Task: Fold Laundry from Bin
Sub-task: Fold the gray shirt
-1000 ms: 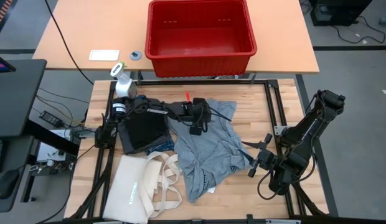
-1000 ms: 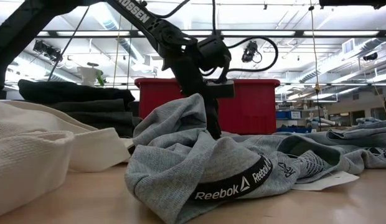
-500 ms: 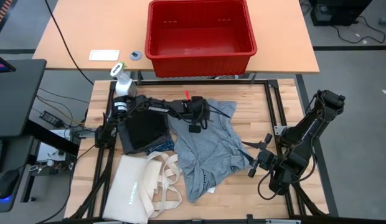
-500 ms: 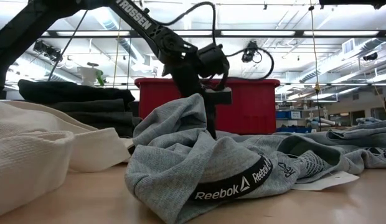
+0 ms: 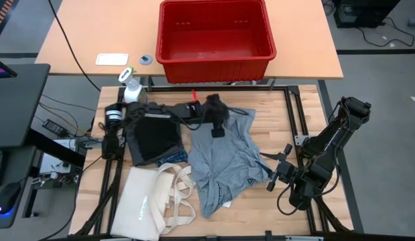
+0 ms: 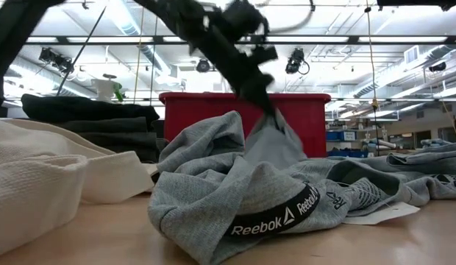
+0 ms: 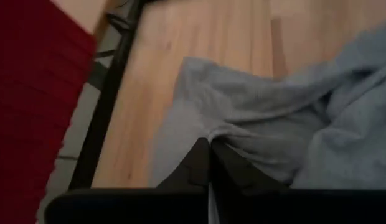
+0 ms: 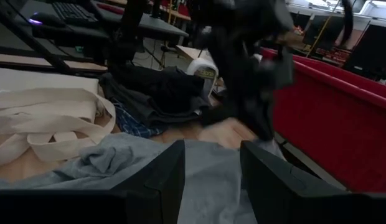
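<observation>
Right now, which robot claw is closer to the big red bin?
The left claw. It is pinching the grey shirt just in front of the red bin. The right claw waits farther away, by the table's right edge.

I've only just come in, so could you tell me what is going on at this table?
The left tool has shut on the light grey soft garment near its far edge and is lifting a peak of it, in front of the large red plastic bin. The right tool waits open at the table's right side. A folded black garment lies to the left.
</observation>
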You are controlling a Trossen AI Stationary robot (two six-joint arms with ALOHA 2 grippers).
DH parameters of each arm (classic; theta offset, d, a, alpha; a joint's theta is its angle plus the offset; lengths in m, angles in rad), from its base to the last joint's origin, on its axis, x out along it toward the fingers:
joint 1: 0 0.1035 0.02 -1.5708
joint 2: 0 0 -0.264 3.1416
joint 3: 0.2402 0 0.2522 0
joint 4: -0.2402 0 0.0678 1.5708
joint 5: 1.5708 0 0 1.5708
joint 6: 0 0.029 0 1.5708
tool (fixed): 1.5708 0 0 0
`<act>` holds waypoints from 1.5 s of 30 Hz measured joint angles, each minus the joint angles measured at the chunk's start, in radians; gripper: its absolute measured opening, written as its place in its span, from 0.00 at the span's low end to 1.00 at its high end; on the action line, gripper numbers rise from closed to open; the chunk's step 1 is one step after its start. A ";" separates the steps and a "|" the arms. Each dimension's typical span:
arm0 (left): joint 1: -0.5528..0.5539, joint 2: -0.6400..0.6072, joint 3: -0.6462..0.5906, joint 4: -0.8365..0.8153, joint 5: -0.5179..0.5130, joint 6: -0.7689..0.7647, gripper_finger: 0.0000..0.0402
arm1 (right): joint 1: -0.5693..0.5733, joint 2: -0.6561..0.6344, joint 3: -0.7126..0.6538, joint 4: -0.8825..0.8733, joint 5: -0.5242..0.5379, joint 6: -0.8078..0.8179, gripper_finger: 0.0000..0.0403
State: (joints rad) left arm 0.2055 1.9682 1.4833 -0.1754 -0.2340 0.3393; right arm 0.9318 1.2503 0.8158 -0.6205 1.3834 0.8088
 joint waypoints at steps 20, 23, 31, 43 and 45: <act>0.186 -0.187 -0.002 -0.243 -0.477 -0.058 0.04 | -0.012 0.009 0.000 0.044 -0.019 -0.003 0.40; 0.245 -0.182 -0.002 -0.326 -0.439 -0.138 0.04 | -0.016 0.009 0.000 0.045 -0.041 0.002 0.40; 0.300 -0.177 -0.003 -0.426 -0.252 -0.159 0.12 | -0.073 0.019 0.000 0.065 -0.190 0.052 0.40; 0.183 -0.262 -0.002 -0.481 -0.323 -0.030 0.51 | -0.268 0.184 0.000 0.307 -0.329 -0.265 0.40; 0.138 -0.311 -0.002 -0.496 -0.278 -0.035 0.53 | -0.302 0.203 0.000 0.340 -0.375 -0.288 0.40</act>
State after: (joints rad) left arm 0.3431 1.6568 1.4811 -0.6709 -0.5122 0.3043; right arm 0.6296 1.4534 0.8154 -0.2804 1.0083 0.5211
